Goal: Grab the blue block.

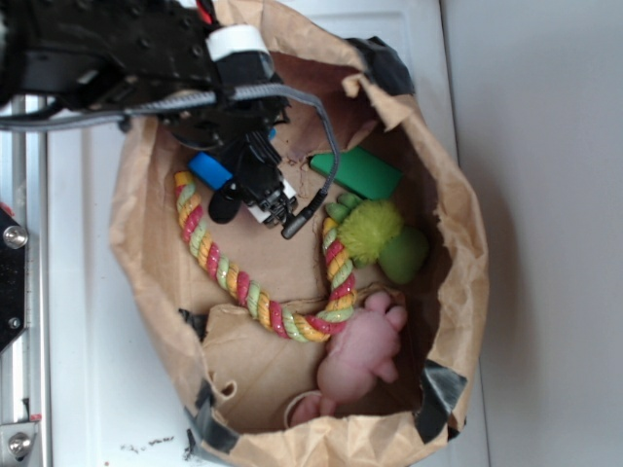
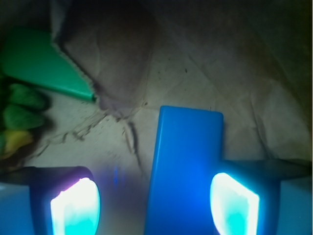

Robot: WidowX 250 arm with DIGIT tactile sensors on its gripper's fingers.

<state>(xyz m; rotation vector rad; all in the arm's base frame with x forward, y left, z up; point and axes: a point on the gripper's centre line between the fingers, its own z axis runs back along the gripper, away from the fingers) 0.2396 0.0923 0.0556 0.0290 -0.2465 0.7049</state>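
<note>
1. While the arm (image 1: 107, 49) reaches into the bag (image 1: 458, 292) from the upper left, the gripper (image 2: 155, 205) hangs low over the bag floor with its jaws spread wide.
2. Between the two glowing pads (image 2: 76, 208), the blue block (image 2: 186, 171) lies flat on the brown paper, nearer the right pad and just beside it; whether they touch I cannot tell.
3. Nothing is clamped in the jaws.
4. Seen from outside, the block's end shows at the left of the gripper, near the rope (image 1: 224, 268).
5. Apart from it, the green block (image 1: 362, 172) lies on the bag floor, partly under a paper fold in the wrist view.
6. A green toy (image 1: 375, 235) and a pink toy (image 1: 362, 355) rest by the rope.
</note>
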